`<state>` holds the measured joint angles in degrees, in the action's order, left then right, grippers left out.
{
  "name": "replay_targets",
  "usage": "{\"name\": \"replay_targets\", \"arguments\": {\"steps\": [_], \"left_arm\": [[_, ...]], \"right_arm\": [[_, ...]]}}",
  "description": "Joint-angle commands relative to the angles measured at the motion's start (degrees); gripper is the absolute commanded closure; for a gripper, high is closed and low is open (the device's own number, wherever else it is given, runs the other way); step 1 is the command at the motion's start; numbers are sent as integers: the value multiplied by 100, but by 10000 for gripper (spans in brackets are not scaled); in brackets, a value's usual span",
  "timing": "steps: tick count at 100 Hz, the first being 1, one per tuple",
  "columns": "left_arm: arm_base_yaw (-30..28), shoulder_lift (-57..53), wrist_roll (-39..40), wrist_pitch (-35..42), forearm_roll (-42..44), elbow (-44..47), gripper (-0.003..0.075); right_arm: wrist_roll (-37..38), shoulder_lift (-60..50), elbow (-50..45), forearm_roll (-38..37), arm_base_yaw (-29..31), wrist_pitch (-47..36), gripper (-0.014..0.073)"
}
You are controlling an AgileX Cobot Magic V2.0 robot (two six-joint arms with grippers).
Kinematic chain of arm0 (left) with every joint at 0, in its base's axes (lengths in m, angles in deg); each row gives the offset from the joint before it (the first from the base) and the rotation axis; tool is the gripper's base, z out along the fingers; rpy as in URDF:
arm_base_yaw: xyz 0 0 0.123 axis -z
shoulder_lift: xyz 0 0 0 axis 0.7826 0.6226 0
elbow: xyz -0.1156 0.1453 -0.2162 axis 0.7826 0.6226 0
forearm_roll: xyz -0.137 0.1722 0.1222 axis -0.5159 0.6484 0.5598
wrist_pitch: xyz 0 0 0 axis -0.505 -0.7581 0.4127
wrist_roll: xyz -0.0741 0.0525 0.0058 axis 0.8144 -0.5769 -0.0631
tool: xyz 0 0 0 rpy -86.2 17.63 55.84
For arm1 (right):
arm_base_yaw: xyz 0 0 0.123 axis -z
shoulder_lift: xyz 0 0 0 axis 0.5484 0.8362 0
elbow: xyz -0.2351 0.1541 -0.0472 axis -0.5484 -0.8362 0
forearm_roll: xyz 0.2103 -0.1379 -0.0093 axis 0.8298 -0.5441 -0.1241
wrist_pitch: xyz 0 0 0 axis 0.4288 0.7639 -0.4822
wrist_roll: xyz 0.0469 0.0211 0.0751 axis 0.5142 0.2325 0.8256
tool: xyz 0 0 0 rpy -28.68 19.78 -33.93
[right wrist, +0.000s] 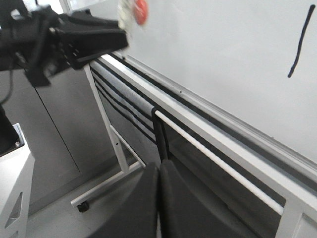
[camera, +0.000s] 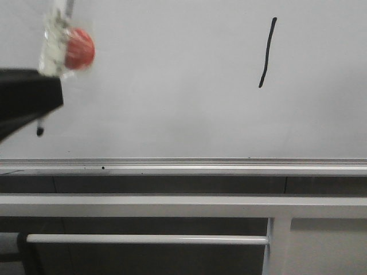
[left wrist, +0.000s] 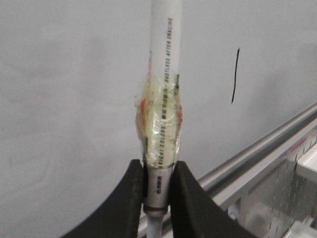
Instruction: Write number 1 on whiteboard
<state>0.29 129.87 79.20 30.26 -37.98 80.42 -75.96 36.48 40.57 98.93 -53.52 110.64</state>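
Note:
The whiteboard (camera: pixel 172 97) fills the front view, pale and glossy. On its right part stands the number 1 (camera: pixel 267 52), a thin black, slightly slanted stroke, also seen as the number 1 (left wrist: pixel 235 75) and the number 1 (right wrist: pixel 299 43). My left gripper (left wrist: pixel 158 173) is shut on a white marker (left wrist: pixel 165 59) wrapped in yellowish tape. The marker's tip shows below the gripper in the front view. In the front view the left gripper (camera: pixel 31 97) is far left of the stroke, with the taped marker and a red blob (camera: pixel 79 48) above it. My right gripper (right wrist: pixel 158 171) is shut and empty, below the board.
A silver rail (camera: pixel 183 166) runs along the board's lower edge. White frame bars (camera: pixel 183 205) and a thinner bar (camera: pixel 146 239) lie below it. A stand leg with a caster (right wrist: pixel 79 206) rests on the grey floor. The left arm (right wrist: pixel 74 37) reaches in front of the board.

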Motion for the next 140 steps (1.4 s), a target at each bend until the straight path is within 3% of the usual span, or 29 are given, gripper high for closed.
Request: {"name": "replay_targets", "arguments": {"steps": [1,18,49,140], "left_arm": [[-15,466,56,1507,-65,-163,741],[137,881,295,1507,-114,-178,741],[171,339,263,1507,-369,-178,741],[171,370,279,1507,-1261,-755,741]], "right_arm": [[-22,34,147,223,-8,-140,655],[-22,34,147,223,-8,-151,655],[-22,34,147,223,-8,-235,655],[-22,34,147,254,-8,-235,655]]}}
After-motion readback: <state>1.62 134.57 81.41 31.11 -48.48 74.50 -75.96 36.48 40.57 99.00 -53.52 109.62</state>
